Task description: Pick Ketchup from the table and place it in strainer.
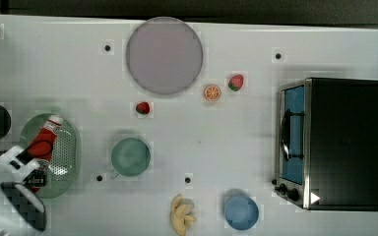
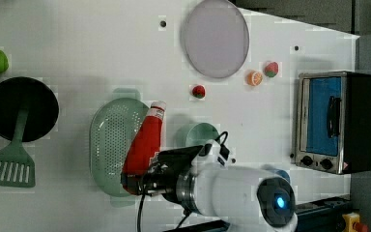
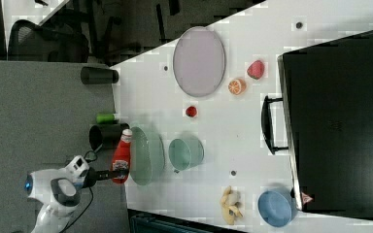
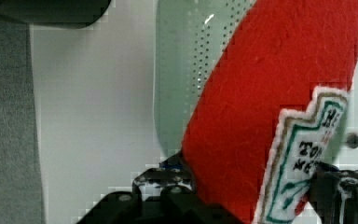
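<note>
The claw [image 2: 137, 181] grips the ketchup bottle [image 2: 145, 142] by its base over the strainer [image 2: 111, 140] at the top view's left of the desk [image 1: 236, 147]; released tilted, it could roll over the rim.

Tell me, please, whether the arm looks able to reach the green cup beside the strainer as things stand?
Probably not yet: the tool is shut on the Ketchup over the strainer. The green cup itself stands unobstructed nearby.
</note>
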Motion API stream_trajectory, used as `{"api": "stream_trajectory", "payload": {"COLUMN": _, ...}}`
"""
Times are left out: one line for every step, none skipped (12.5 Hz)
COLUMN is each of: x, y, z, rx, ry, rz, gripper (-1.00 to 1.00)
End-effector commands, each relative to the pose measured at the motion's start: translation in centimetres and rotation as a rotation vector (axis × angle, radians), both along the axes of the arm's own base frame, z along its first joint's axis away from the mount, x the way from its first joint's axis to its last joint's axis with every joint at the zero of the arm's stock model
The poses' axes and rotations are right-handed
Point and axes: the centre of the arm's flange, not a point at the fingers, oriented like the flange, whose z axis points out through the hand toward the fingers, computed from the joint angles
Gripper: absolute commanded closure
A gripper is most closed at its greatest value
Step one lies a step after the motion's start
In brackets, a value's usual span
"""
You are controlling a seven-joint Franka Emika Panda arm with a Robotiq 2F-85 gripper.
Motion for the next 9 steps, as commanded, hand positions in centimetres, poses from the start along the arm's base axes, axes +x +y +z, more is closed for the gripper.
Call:
{"api": "stream_trajectory", "payload": {"x": 2.6, "y": -1.9, "z": -2.5, "rx": 0.022, "ry": 0.036, "rz": -0.146, "gripper": -0.78}}
{"api": "stream_trajectory", "payload": {"x": 2.3, "y": -1.7, "z": -3.5, "rx": 0.027, "ry": 0.056, "rz": -0.143, "gripper": -0.98}}
{"api": "stream_trajectory", "payload": {"x": 2.3, "y": -1.5, "z": -4.0, "rx": 0.040, "ry": 0.059, "rz": -0.146, "gripper": -1.00}}
{"api": "stream_trajectory", "payload": {"x": 2.5, "y": -1.4, "z": -3.8, "rx": 0.046, "ry": 0.053, "rz": -0.149, "gripper": -1.00}}
{"api": "stream_trajectory", "payload": {"x": 2.7, "y": -1.6, "z": -3.2, "rx": 0.046, "ry": 0.040, "rz": -0.156, "gripper": -1.00}}
{"api": "stream_trajectory", "payload": {"x": 3.2, "y": -1.9, "z": -2.3, "rx": 0.046, "ry": 0.020, "rz": -0.175, "gripper": -1.00}}
{"api": "stream_trajectory", "payload": {"x": 3.8, "y": -2.5, "z": -1.1, "rx": 0.047, "ry": -0.005, "rz": -0.197, "gripper": -1.00}}
{"api": "stream_trajectory", "payload": {"x": 4.7, "y": -3.3, "z": 0.3, "rx": 0.048, "ry": -0.035, "rz": -0.219, "gripper": -1.00}}
{"api": "stream_trajectory", "payload": {"x": 5.5, "y": -4.4, "z": 1.8, "rx": 0.043, "ry": -0.061, "rz": -0.247, "gripper": -1.00}}
